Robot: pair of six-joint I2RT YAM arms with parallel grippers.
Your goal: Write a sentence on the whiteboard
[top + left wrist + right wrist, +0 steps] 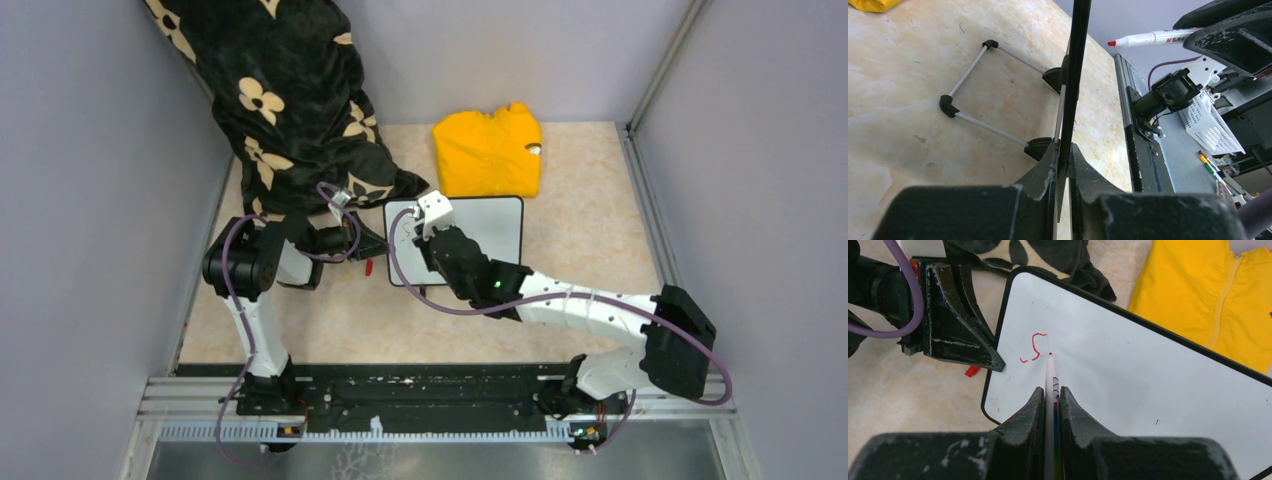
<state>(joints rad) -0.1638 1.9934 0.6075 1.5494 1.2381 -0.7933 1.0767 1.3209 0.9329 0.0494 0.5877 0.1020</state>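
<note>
The whiteboard (485,238) lies mid-table in front of the yellow garment. My left gripper (372,246) is shut on its left rim. In the left wrist view the jaws (1064,147) clamp the black rim (1075,75) edge-on, with the wire stand (975,95) behind. My right gripper (1051,390) is shut on a white marker (1051,374). Its red tip is at the board (1148,380), just right of the writing. Of the sentence (1034,347), I see one red S-like letter and a short stroke. The right gripper shows over the board's upper left (432,214).
A yellow garment (488,150) lies behind the board. A black blanket with cream flowers (290,100) hangs over the far left and reaches the left arm. A red marker cap (368,267) lies on the table by the board's left edge. Grey walls close both sides.
</note>
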